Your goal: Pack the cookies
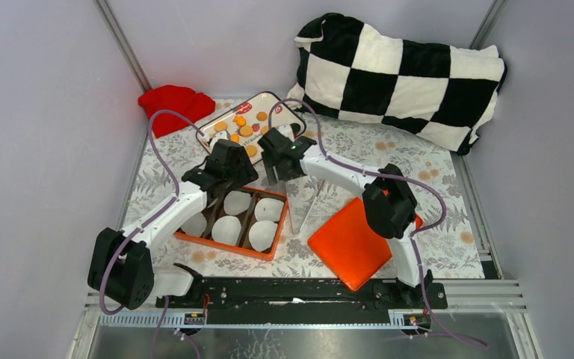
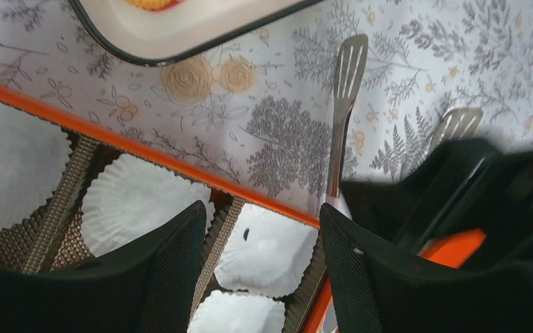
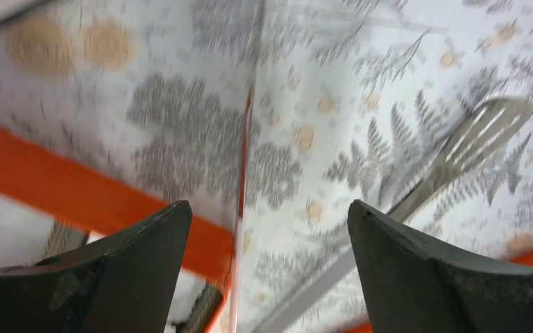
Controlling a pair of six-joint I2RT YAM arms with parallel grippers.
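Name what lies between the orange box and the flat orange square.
Metal tongs, on the tablecloth between box and square; top and left wrist views show them.

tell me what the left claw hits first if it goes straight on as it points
Probably the white paper liner in the orange box, just inside its rim, ahead of the open left claw. Depth is unclear; it could pass the rim onto the tablecloth.

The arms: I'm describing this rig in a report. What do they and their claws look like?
The left arm and right arm have white links, bulky black joints and a thin purple cable looping alongside. The left claw and right claw each have two broad black fingers.
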